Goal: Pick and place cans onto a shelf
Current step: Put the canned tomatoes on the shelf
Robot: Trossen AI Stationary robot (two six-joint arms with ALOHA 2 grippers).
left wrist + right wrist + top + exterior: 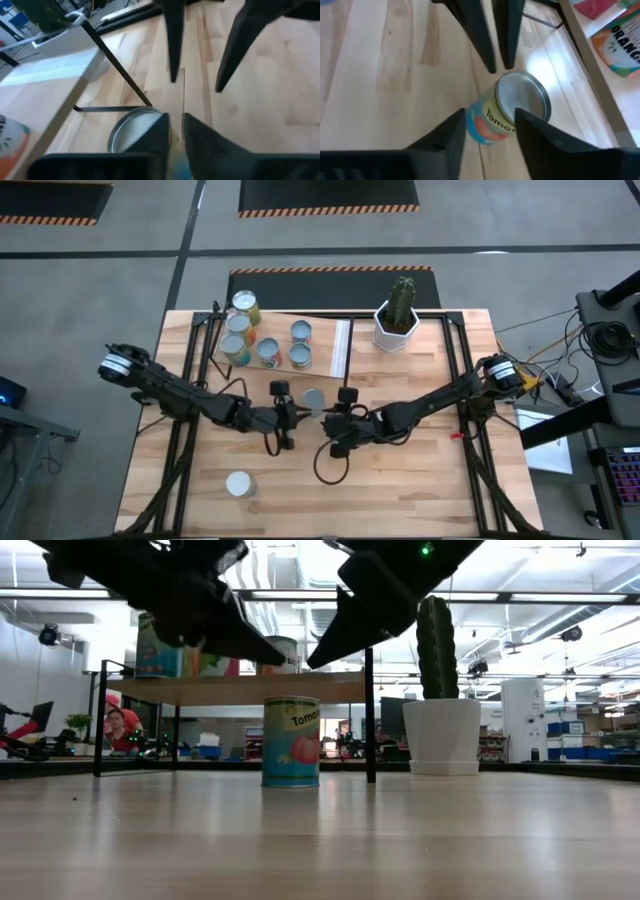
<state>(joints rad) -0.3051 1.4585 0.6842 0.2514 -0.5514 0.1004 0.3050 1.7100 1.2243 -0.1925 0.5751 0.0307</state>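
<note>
Bright overhead lighting; low view backlit, arms silhouetted black. Wrist views blurred, glare on shelf [50, 70] and can [512, 107] top.

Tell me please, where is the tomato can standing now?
In the high view the tomato can stands upright on the table's middle, just in front of the shelf, between the left gripper and the right gripper.

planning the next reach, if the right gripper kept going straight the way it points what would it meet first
Most likely the tomato can, standing on the table just ahead of the right gripper. Beyond it are the left gripper's fingers. Depth is hard to judge, so it might pass over the can's top.
</note>
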